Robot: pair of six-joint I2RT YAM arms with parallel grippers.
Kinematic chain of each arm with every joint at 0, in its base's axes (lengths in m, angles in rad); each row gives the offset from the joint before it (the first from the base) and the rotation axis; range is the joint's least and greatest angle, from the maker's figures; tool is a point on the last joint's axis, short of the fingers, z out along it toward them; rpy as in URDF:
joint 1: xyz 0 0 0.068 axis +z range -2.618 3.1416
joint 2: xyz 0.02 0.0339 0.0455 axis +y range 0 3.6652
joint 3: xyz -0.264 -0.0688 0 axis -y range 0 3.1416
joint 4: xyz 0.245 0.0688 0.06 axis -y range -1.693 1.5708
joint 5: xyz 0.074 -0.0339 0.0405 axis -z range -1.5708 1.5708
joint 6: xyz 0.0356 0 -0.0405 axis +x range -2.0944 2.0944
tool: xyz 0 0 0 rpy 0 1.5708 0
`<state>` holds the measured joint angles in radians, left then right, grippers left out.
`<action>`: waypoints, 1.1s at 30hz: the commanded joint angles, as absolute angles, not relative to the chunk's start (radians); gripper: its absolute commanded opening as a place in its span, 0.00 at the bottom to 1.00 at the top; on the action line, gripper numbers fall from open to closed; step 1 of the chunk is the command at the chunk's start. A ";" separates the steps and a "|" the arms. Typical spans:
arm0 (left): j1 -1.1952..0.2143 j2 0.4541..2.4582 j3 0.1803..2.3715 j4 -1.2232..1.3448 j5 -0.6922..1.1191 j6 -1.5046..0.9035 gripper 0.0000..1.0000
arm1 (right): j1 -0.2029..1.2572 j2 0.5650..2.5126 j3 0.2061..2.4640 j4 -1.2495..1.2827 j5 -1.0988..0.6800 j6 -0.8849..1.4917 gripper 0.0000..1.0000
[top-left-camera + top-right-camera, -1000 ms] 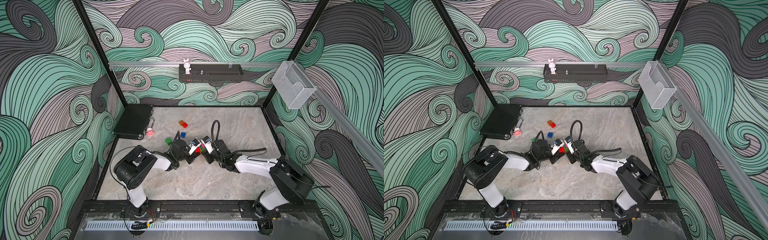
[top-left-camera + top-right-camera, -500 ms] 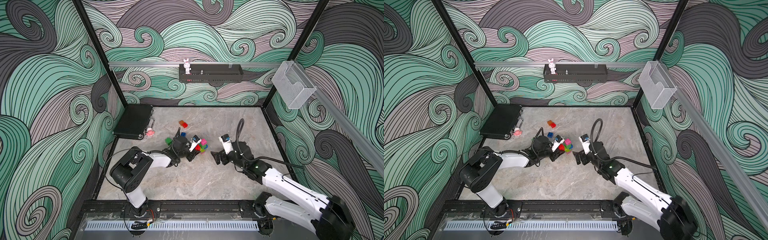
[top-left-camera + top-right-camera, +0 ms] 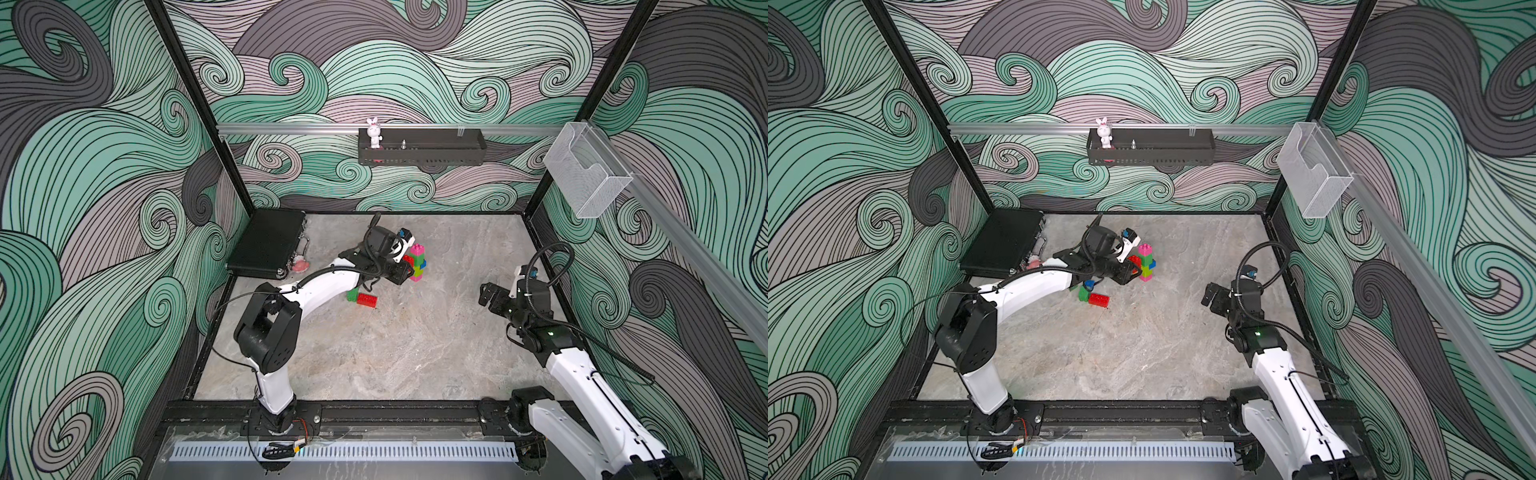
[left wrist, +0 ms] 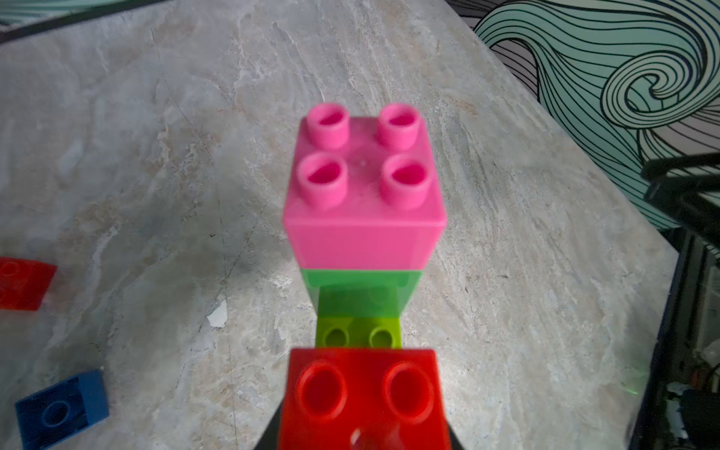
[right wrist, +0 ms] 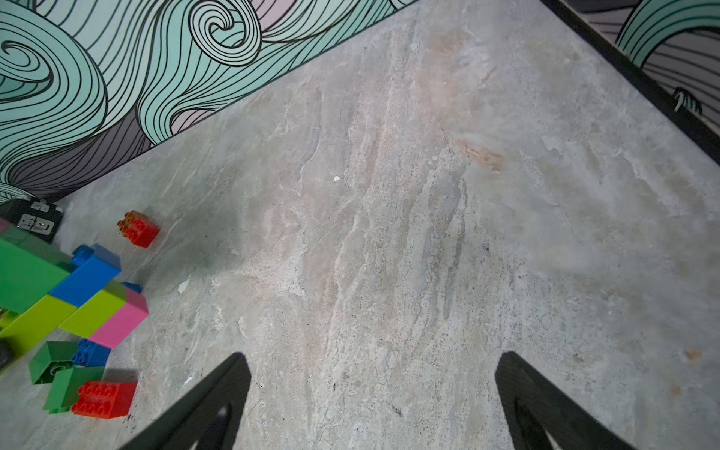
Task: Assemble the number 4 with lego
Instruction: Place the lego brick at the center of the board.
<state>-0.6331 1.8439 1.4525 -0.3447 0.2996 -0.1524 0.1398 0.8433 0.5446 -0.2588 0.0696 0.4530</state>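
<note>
Left wrist view looks down along a lego stack (image 4: pixel 366 249): a pink brick (image 4: pixel 364 202) on top, a green brick (image 4: pixel 360 290) under it, a lime brick (image 4: pixel 358 333) lower, and a red brick (image 4: pixel 364 397) nearest the lens (its near edge runs out of frame). In both top views the left tool (image 3: pixel 402 268) is clenched on that red brick at the stack's side, toward the back middle of the counter (image 3: pixel 415 353). Whether the stack's pink foot touches the counter I cannot tell.

The right tool (image 5: pixel 372 358) is released. Its fingers (image 5: pixel 218 389) are spread wide over bare counter with nothing between them, well apart from the stack and near the right wall.

Loose lego lies near the stack. A red block (image 3: pixel 367 300) touches a green block (image 3: pixel 353 295), with a blue piece (image 5: pixel 90 352) just beside them. A small red-and-orange piece (image 5: pixel 138 230) sits farther off, nearer the back wall.
</note>
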 commanded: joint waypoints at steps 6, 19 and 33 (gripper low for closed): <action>-0.583 2.119 1.826 -0.711 0.628 -0.332 0.00 | 0.128 0.857 0.579 -0.269 0.021 0.421 0.99; -0.530 2.560 2.260 -0.735 1.016 -0.524 0.00 | 0.127 0.850 0.576 -0.266 0.000 0.418 0.99; -0.495 2.663 2.283 -0.535 0.999 -0.744 0.33 | 0.126 0.831 0.568 -0.292 0.010 0.395 0.99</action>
<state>-0.5060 2.6427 2.2459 -0.5533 1.0065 -0.7086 0.1303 0.8402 0.5568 -0.2756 0.0017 0.4145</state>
